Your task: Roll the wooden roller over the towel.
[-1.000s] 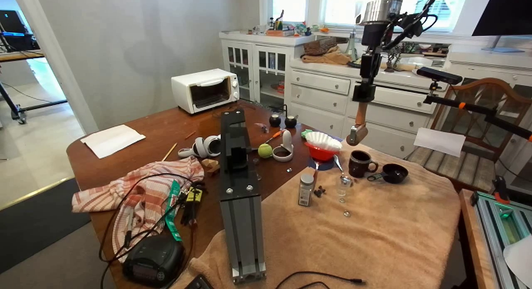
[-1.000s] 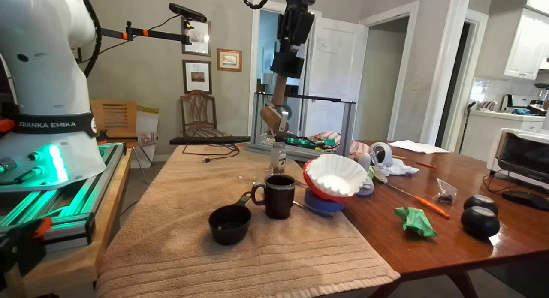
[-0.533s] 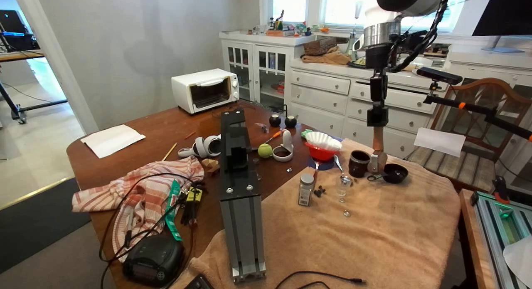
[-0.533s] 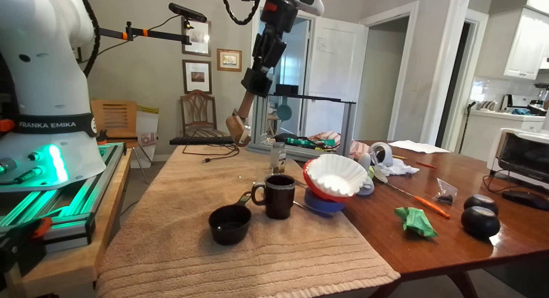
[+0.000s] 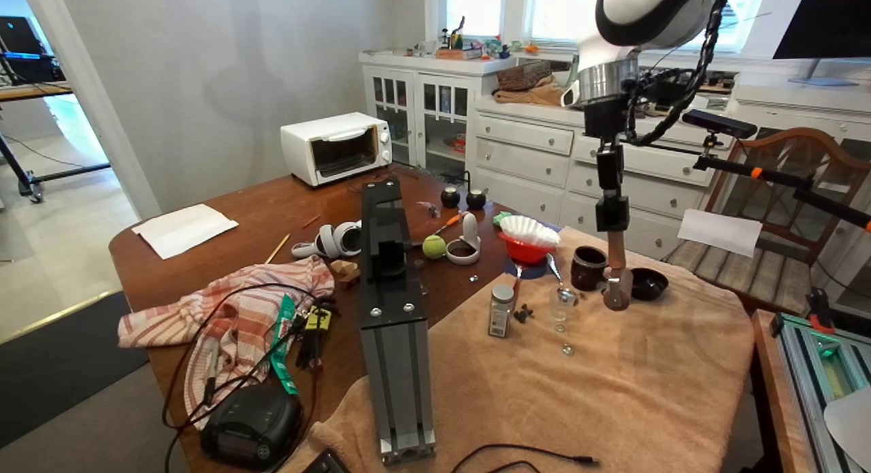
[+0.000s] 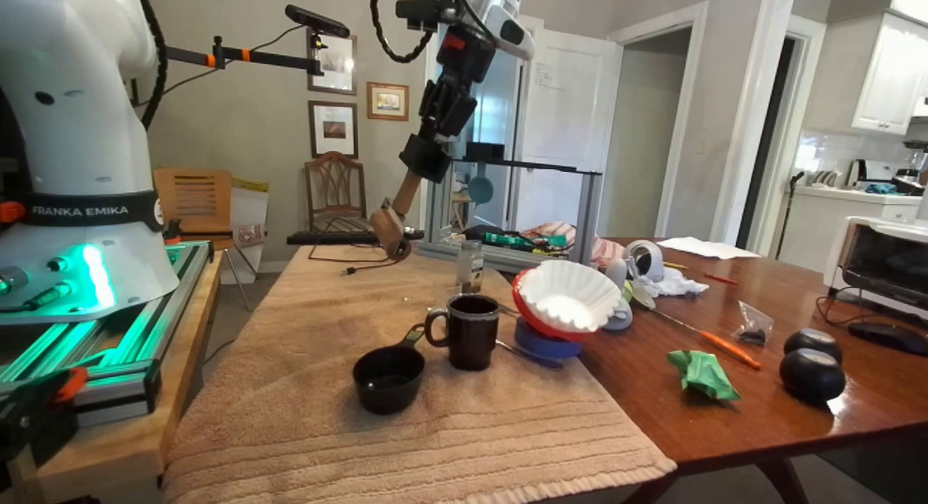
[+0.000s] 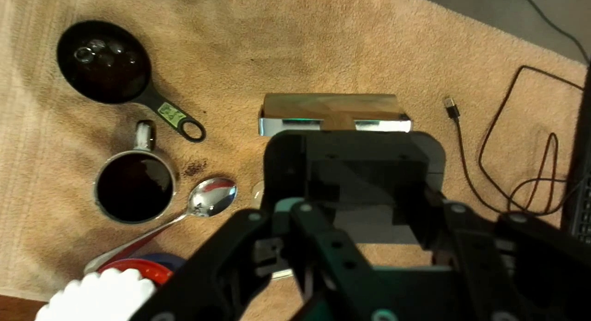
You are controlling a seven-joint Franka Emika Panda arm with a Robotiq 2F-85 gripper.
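We have the roller [image 7: 330,106] clamped in the gripper [image 6: 425,158] by its handle, barrel end down over the towel [image 5: 585,405]. Handle leans in an exterior view; we can't tell if the barrel touches the towel. In the wrist view we see it between the scoop [image 6: 386,391] and the cable [image 7: 452,109], apart from both. Scoop sits toward the towel's fringed edge. Mug [image 6: 471,333] is just beside it, upright; spoon [image 7: 212,196] lies next to the mug, dark specks [image 7: 194,167] near its head. At the towel's edge where the table [image 6: 631,370] shows, we have the filter [image 6: 569,297] in a red bowl [image 5: 525,251] on a blue base [image 6: 547,344]. Shaker [image 5: 500,316] and glass [image 5: 559,315] stand on the towel near that edge. Frame [image 5: 398,391] stands toward the towel end opposite the fringe. On the table wood we see the ball [image 5: 434,246], the striped cloth [image 5: 245,316] hanging over the table's edge, and the oven [image 5: 337,129], at the far edge in an exterior view.
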